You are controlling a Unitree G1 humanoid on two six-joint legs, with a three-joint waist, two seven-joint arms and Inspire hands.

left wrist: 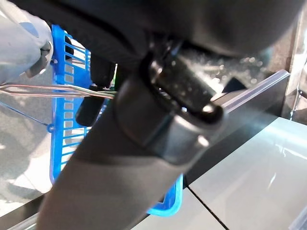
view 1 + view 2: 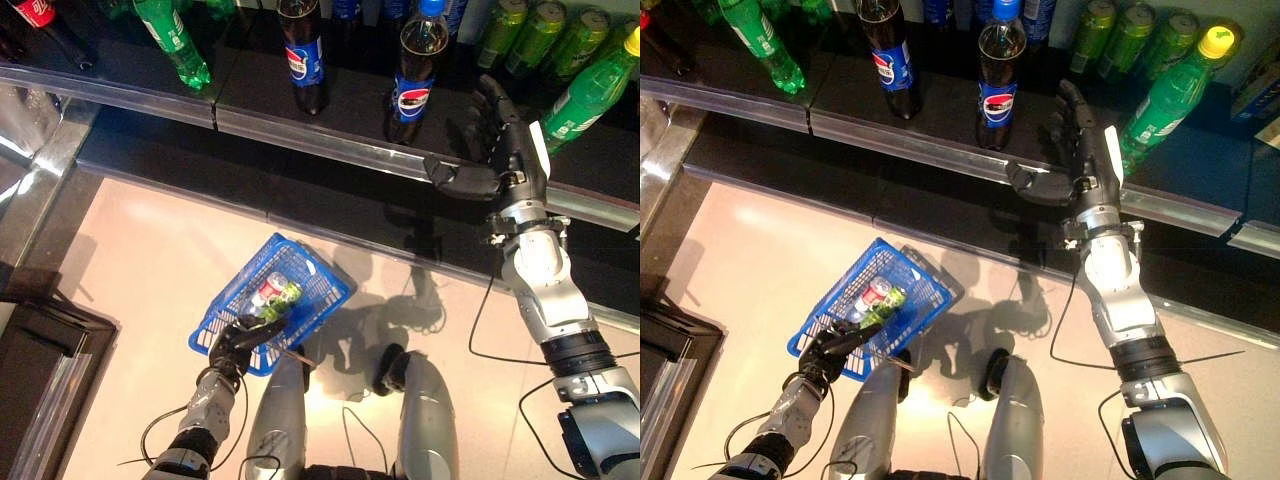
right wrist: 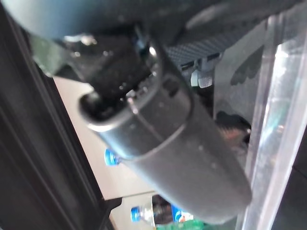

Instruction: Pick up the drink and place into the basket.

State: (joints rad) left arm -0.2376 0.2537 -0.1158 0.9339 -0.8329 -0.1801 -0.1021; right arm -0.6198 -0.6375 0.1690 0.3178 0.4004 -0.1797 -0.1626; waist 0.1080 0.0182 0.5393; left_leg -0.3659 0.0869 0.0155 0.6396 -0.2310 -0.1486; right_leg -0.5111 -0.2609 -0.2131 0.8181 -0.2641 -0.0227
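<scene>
My left hand curls round the thin wire handle of the blue slatted plastic basket, which holds a cylindrical drink can, while my right hand hovers open-fingered between dark cola bottle and green bottle on the glossy shelf.

- No word or number is legible to me in any view.
- Blue-capped cola bottle: blue label with a round red-white-blue emblem, lettering too small.
- Second cola bottle, left of it: same kind of label.
- Green bottle, further left: white print, unreadable.
- Yellow-capped green bottle, to its right: label unreadable.
- Can in the basket, below it: red-white label, unreadable.
</scene>
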